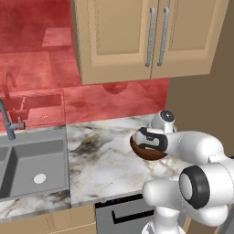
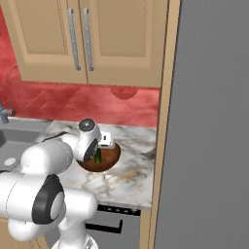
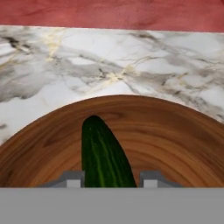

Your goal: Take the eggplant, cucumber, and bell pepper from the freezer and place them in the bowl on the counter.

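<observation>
Cucumber [image 3: 104, 155] held in the gripper [image 3: 111, 178] above the wooden bowl [image 3: 175, 140].

From the left base view, the glossy white arm bends over the veined marble counter [image 1: 105, 155], its rounded links hiding most of the dark brown bowl [image 1: 139, 150]; beside it sits a matte grey sink [image 1: 32, 167] under a mottled red backsplash [image 1: 41, 73] and tan panelled cabinets [image 1: 137, 36]. From the right base view, the gripper [image 2: 98, 154] hangs over the shallow round bowl [image 2: 111, 158] with the slim green cucumber [image 2: 98, 156] clamped in it, tip down inside the rim; the flat grey freezer [image 2: 209, 121] door stands just to the right. In the hand view, the jaws close narrowly on the cucumber, its dark, faintly striped skin tapering to a rounded end over the smooth reddish, ring-grained inside of the bowl, marble counter [image 3: 109, 61] beyond.
</observation>
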Robot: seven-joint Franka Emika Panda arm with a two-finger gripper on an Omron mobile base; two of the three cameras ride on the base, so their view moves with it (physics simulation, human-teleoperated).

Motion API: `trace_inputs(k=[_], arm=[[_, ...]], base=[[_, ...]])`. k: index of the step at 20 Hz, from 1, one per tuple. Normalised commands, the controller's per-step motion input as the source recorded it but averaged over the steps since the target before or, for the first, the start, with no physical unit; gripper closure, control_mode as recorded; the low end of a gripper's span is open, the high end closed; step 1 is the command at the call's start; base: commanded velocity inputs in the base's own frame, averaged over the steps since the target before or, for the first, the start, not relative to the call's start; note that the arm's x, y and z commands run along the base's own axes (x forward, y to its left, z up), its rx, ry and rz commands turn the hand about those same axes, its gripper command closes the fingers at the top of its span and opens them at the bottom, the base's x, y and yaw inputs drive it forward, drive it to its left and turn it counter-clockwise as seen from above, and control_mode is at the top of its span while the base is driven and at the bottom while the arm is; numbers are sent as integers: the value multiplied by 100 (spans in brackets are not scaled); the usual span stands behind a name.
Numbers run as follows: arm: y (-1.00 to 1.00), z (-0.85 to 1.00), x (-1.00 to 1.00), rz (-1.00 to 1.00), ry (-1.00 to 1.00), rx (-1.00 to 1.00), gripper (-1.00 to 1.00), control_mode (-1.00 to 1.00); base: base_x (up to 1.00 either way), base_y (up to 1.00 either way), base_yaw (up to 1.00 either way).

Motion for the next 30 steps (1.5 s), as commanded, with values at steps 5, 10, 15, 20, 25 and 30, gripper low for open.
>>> trace_inputs(k=[5, 10, 15, 20, 25, 30], arm=[[0, 0, 0, 0, 0, 0, -100, -100], [0, 0, 0, 0, 0, 0, -100, -100], [0, 2, -4, 0, 0, -3, -100, -100], [-1, 31, -6, -5, 0, -3, -100, -100], [-1, 50, -23, -6, 0, -2, -100, -100], [-12, 54, -44, -3, 0, 0, -100, -100]], base=[[0, 0, 0], [0, 0, 0], [0, 0, 0], [0, 0, 0], [0, 0, 0], [0, 0, 0]])
